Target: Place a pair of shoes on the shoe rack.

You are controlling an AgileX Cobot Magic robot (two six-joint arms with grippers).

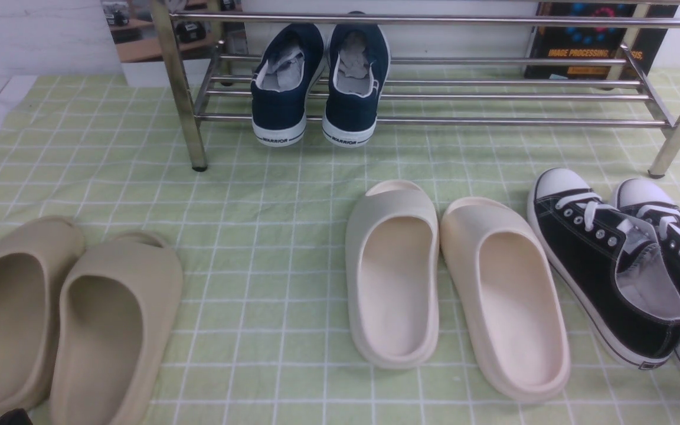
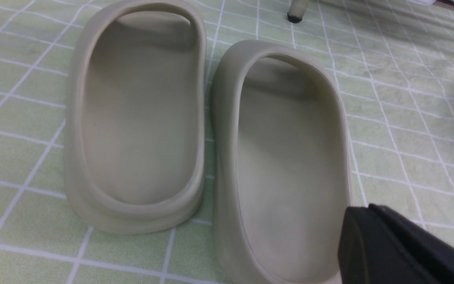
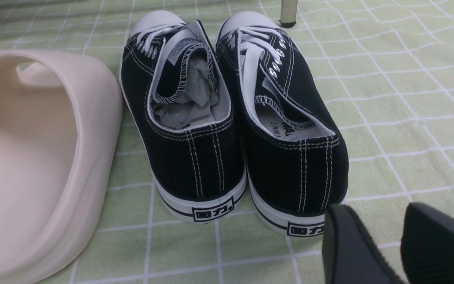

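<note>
The pair of shoes, two navy slip-ons with white soles, stands side by side on the lower rods of the shoe rack [image 1: 493, 123], heels toward me: one [image 1: 284, 88] on the left, the other [image 1: 355, 82] just to its right. My left gripper [image 2: 363, 209] is shut with nothing in it and hovers by the heel of a beige slide [image 2: 286, 165], far from the rack. My right gripper [image 3: 380, 215] is open and empty, just behind the heel of a black sneaker [image 3: 294, 150].
A green checked cloth [image 1: 269, 236] covers the table top. On it lie two beige slides [image 1: 62, 319] at front left, two cream slides [image 1: 452, 283] in the middle and two black lace-up sneakers [image 1: 617, 265] at right. A dark box [image 1: 588, 41] stands behind the rack.
</note>
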